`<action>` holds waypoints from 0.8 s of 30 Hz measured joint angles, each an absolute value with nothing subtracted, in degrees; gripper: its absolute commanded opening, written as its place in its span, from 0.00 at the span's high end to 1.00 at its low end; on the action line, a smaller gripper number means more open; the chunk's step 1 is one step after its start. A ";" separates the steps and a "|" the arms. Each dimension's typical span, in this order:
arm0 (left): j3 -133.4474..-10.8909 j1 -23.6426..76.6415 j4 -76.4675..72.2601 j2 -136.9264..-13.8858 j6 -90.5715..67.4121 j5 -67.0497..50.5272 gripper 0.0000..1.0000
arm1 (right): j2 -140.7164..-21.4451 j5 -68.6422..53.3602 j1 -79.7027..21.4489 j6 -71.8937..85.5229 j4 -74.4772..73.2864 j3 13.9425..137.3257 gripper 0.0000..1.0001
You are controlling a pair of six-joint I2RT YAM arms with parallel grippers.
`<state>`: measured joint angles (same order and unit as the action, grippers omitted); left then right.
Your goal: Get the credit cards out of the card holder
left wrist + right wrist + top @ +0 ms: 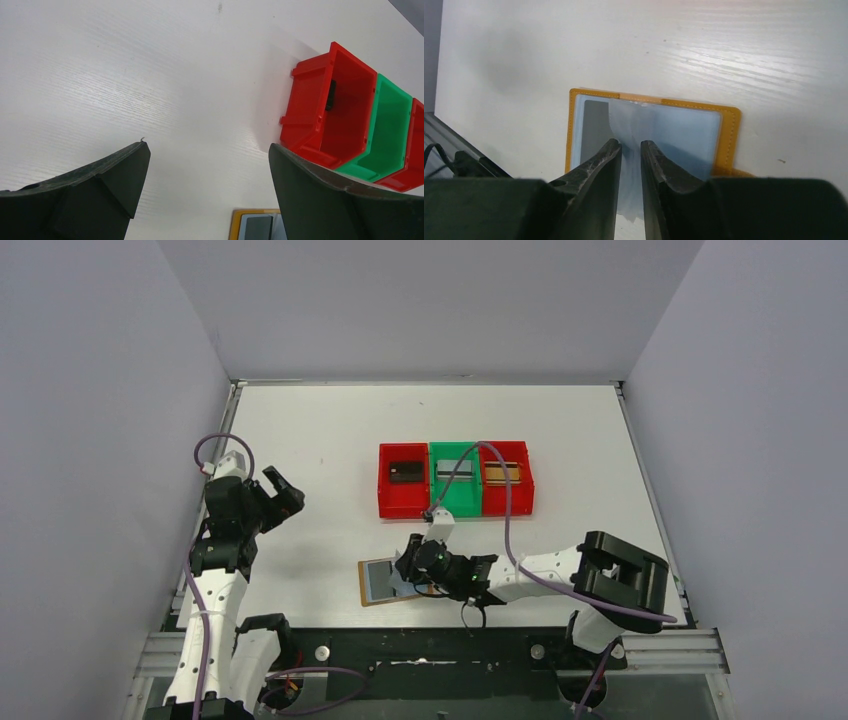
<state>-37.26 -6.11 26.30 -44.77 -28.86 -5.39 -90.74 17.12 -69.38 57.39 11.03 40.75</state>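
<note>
Top external view, read from left to right. At the left, the left arm (225, 540) stands raised over the white table (330, 430). Its left gripper (283, 493) is spread wide and has nothing in it. Near the table's front edge, about the middle, the card holder (378, 582) lies opened flat, a tan border around pale blue-grey pockets. The right gripper (412, 565) extends from the right and sits low over the holder's right half. Farther back we see three bins touching in a row. A red bin (390, 502) has the black card (405, 472) in it. A green bin (465, 502) has the silver-grey card (455, 468). A second red bin (520, 502) has the gold-brown card (502, 472).

Left wrist view: two dark fingers (100, 185) stand far apart above bare table. The bins are at the right and a corner of the holder is at the bottom edge.

Right wrist view: the holder lies open straight ahead, with a grey rectangle (594, 131) showing in its left pocket. We cannot tell whether that is a card. The two dark fingers (594, 175) are drawn almost together, leaving a narrow slit. A fold of the holder's clear pocket film runs into that slit. We cannot tell whether the film is pinched or only lies between them.
</note>
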 measured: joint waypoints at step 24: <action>-37.26 -5.58 26.30 -45.39 -28.82 -6.96 0.09 | -69.21 16.95 -64.16 56.34 6.68 31.05 0.32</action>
